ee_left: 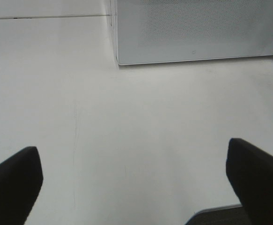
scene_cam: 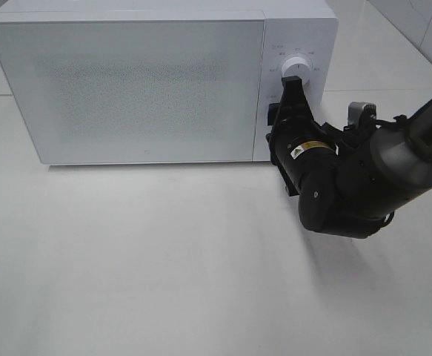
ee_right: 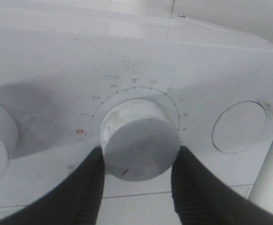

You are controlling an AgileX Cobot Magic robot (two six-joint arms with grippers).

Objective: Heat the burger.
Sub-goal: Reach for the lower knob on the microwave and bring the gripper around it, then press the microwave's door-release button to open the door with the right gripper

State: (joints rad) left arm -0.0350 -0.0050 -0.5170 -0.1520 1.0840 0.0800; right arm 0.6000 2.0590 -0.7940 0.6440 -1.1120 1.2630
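The burger is out of view. The white microwave (scene_cam: 138,89) stands at the back of the table with its door shut. My right gripper (scene_cam: 290,87) reaches to the control panel, and in the right wrist view my right gripper (ee_right: 138,159) is shut on the numbered dial knob (ee_right: 140,143), one dark finger (ee_right: 92,187) on each side of it. The knob's red mark sits low on its face, away from the red 0 on the scale. My left gripper (ee_left: 136,183) is open and empty above the bare table, well in front of the microwave (ee_left: 197,30).
A second white knob (scene_cam: 298,65) sits above the gripped one on the panel. A round button (ee_right: 239,126) lies beside the dial. The right arm's dark body (scene_cam: 349,178) hangs over the table to the right of the microwave.
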